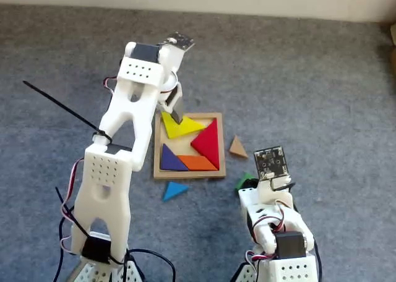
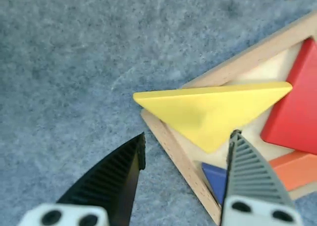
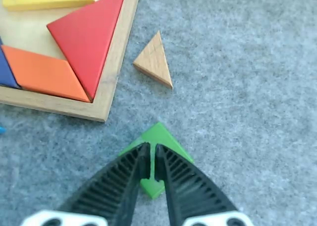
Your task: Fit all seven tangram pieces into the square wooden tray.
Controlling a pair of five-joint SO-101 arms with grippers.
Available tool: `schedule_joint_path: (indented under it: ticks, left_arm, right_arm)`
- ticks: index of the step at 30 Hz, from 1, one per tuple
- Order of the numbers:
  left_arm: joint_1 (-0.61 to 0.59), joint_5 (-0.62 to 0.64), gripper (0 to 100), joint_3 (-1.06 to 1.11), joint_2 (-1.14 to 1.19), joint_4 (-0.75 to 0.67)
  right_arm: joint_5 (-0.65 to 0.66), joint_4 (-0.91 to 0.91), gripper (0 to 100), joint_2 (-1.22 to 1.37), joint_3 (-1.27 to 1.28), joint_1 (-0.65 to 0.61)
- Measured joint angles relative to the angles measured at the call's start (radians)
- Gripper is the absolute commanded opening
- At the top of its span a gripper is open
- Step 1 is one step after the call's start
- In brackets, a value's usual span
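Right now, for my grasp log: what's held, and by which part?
Left gripper open, holds nothing. Right gripper shut over the green piece; a hold cannot be told.

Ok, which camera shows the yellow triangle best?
The left wrist view: the yellow triangle is close and whole, with one corner lying over the tray rim. The high view shows it small and far off; the right wrist view cuts most of it off at the picture's edge.

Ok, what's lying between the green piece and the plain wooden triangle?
Nothing lies between the green piece and the plain wooden triangle. That stretch is bare grey carpet, as the right wrist view shows.
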Motion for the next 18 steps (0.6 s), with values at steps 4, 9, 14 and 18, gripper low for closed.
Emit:
schedule_joint_path:
  ticks: [4, 9, 14, 18]
  left_arm:
    - [-0.061, 0.048, 27, -0.08, 0.0, 0.002]
    - [-0.109, -0.017, 27, -0.103, -0.002, 0.005]
    - [-0.107, -0.117, 27, -0.103, -0.002, 0.014]
    - [-0.107, -0.075, 27, -0.103, 0.0, -0.044]
  right_arm:
    - [0.0, 0.0, 2.9, 0.0, 0.0, 0.0]
    - [0.0, 0.0, 2.9, 0.0, 0.0, 0.0]
    - [0.0, 0.0, 2.9, 0.0, 0.0, 0.0]
    - [0.0, 0.0, 2.9, 0.0, 0.0, 0.0]
